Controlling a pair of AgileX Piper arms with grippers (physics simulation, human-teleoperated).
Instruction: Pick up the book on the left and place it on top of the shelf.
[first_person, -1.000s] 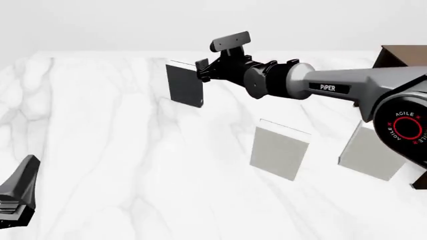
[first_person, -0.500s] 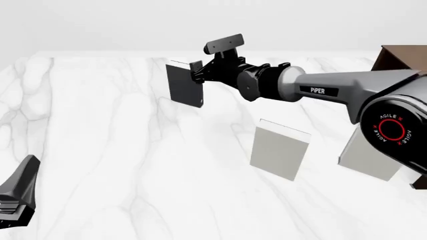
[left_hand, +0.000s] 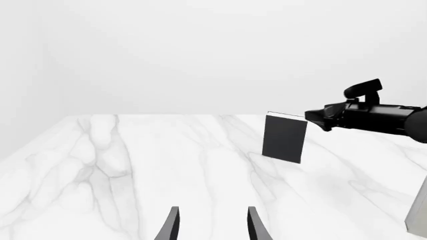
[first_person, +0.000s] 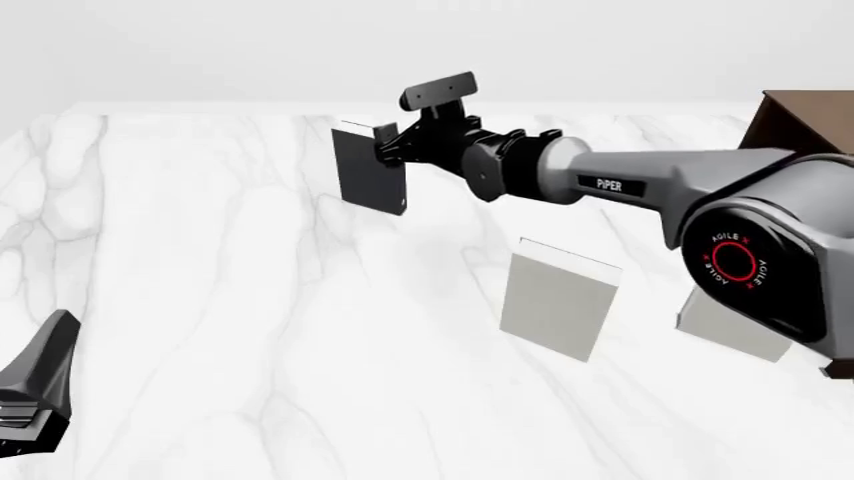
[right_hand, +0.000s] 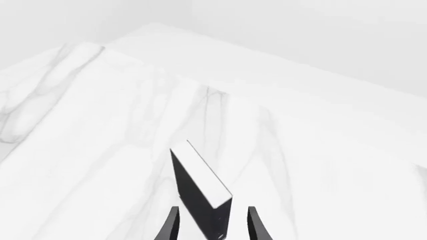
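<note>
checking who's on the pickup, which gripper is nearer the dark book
Right. The right gripper is at the dark book, fingers straddling its upper edge, open. The left gripper sits far off, near the table's front-left.

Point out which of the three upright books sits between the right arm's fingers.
The charcoal-black book with white page edges, farthest left; the two light grey books stand untouched.

The right arm (first_person: 667, 185) has a grey casing with white "PiPER" lettering. Its joint housing (first_person: 734, 262) is black with a red ring. Both grippers have black fingers (left_hand: 172, 225).
</note>
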